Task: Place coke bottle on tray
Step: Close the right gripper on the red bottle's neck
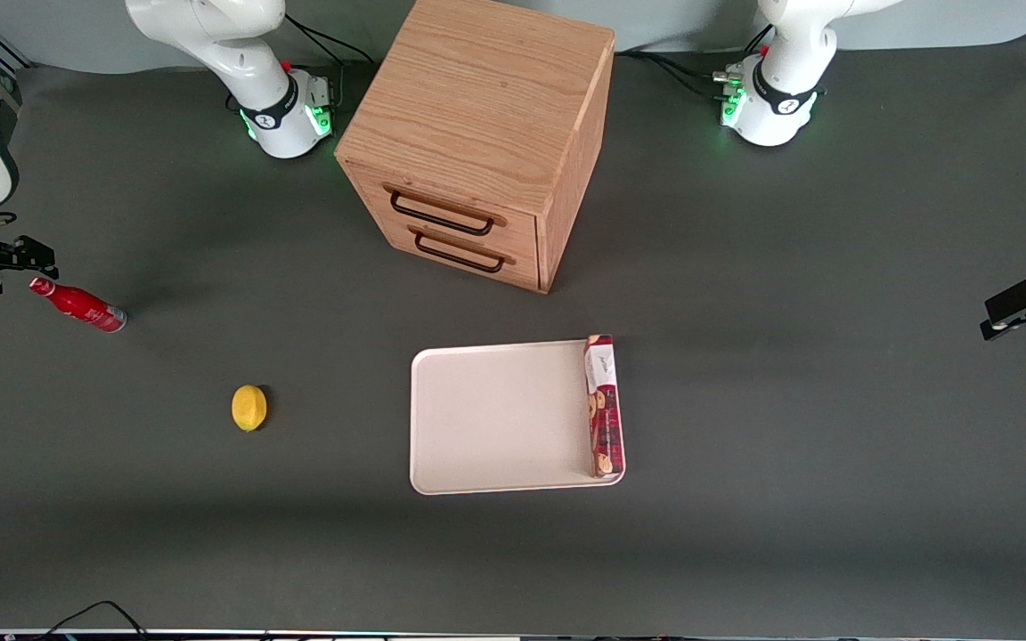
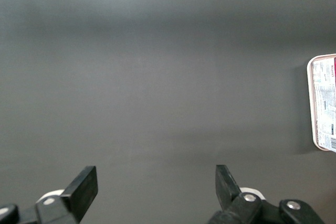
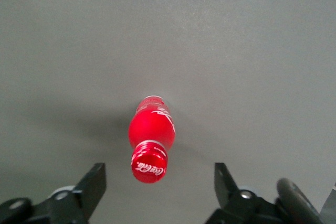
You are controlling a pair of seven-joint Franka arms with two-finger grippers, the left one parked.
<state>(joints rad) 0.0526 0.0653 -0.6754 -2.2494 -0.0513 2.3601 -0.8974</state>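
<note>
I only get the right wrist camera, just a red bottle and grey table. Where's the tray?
Observer: The tray lies mid-table, in front of the wooden drawer cabinet.
Operator: Is stuff on it?
Observer: A biscuit box lies along its edge toward the parked arm.
Operator: Anything in between?
Observer: A lemon, nearer the front camera than the coke bottle. The open gripper hovers over the bottle at the working arm's end.
</note>
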